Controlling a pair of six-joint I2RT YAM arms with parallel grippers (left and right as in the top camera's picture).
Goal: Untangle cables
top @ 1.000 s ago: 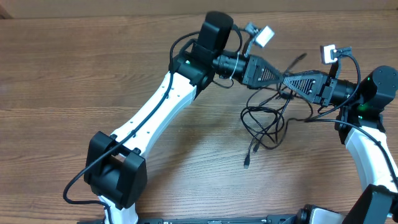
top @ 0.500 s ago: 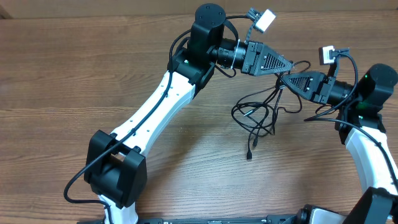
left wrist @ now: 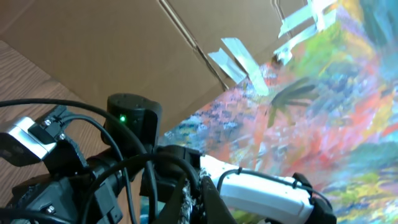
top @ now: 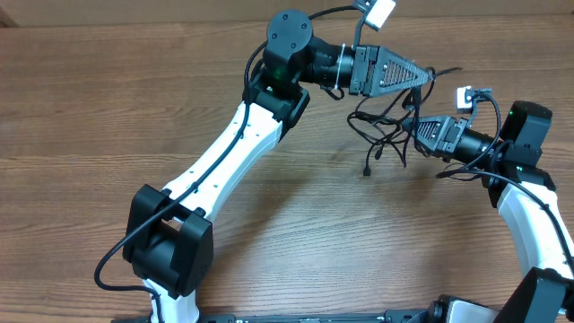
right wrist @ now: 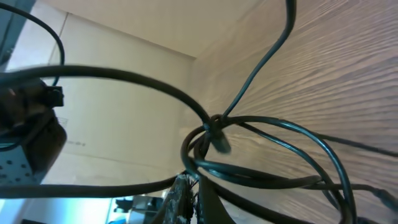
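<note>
Overhead: cables (top: 387, 133) whole tangle; right wrist alone: knot (right wrist: 214, 132).

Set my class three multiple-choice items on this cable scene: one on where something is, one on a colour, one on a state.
1. Where is the bundle of cables?
A) between the tips of the left gripper and the right gripper
B) far off to the left side
C) at the near edge

2. What colour are the cables?
A) white
B) black
C) red

3. How do the cables lie?
A) straight and separate
B) wound on a reel
C) looped through each other in a tangle

Answers:
1 A: the overhead view shows the loops between both tips.
2 B: every cord looks black against the brown wooden table.
3 C: the right wrist view shows loops crossing at a knot.
</note>
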